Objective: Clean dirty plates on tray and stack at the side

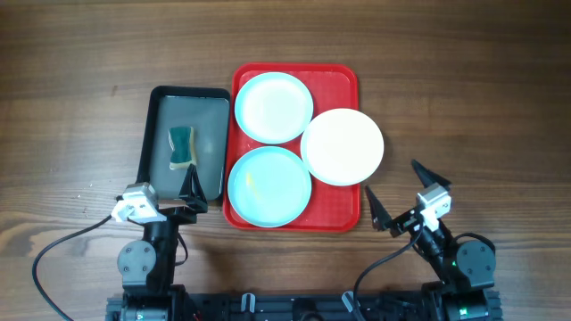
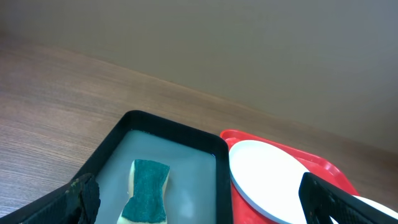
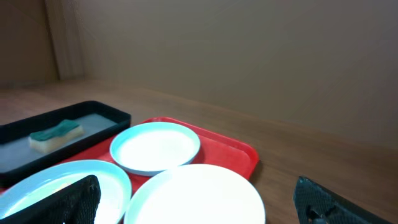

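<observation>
The left gripper [image 2: 198,190] is hanging wide open and empty; the sponge [image 2: 148,194] is lying lengthwise at its twelve o'clock.

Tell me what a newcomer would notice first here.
The bright red tray in the middle of the overhead view stands out first, carrying a far pale blue plate and a near pale blue plate. A white plate juts out past its right rim. Left of the tray, a dark pan holds a green-topped sponge.
</observation>
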Robot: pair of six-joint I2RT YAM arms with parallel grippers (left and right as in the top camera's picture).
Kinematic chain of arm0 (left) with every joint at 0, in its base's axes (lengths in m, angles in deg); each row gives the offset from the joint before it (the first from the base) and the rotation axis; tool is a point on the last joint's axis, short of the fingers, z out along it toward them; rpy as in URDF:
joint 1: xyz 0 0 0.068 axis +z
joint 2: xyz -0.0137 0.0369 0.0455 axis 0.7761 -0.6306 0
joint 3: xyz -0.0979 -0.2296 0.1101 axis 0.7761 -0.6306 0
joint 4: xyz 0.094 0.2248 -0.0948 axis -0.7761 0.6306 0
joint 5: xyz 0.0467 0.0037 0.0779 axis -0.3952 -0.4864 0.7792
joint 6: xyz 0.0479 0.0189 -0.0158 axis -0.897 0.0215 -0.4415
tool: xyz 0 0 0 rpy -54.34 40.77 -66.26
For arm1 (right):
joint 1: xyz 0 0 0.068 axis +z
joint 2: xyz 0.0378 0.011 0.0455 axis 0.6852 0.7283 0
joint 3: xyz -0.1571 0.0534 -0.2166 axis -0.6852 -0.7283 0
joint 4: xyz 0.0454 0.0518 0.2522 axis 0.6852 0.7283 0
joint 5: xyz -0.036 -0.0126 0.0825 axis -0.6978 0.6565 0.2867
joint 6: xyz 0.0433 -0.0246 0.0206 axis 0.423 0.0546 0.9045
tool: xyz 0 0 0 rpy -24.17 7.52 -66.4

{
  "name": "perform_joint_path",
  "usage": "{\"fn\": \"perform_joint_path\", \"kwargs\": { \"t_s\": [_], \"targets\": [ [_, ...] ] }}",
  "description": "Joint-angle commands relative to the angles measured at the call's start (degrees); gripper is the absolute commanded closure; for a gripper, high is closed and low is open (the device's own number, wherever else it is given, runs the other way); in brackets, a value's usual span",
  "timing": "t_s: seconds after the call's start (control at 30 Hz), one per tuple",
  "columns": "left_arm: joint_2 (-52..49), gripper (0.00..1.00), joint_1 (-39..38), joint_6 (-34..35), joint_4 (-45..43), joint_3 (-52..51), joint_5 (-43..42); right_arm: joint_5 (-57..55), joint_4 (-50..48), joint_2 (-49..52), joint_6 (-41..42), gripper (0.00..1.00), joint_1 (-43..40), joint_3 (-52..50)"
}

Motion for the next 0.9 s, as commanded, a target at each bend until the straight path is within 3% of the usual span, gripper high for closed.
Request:
{"fn": "perform_joint_path", "kwargs": {
  "t_s": [0.0, 0.53, 0.73, 0.87],
  "targets": [
    [0.4, 0.00, -0.2, -1.2, 0.3, 0.0, 0.9, 2.3, -0.5, 0.2, 1.7, 0.00, 0.2, -0.1],
    [0.4, 0.00, -0.2, -1.2, -0.1, 0.0, 0.9, 2.3, -0.7, 0.2, 1.7, 0.00, 0.2, -0.1],
    [0.4, 0.00, -0.2, -0.8, -0.4, 0.0, -9.1, 2.4, -1.1, 0.2, 10.5, 0.00, 0.2, -0.1],
    [0.4, 0.00, -0.2, 1.9, 2.5, 3.5, -9.8, 2.8, -0.9, 0.2, 10.8, 0.00, 0.2, 1.0]
  ]
}}
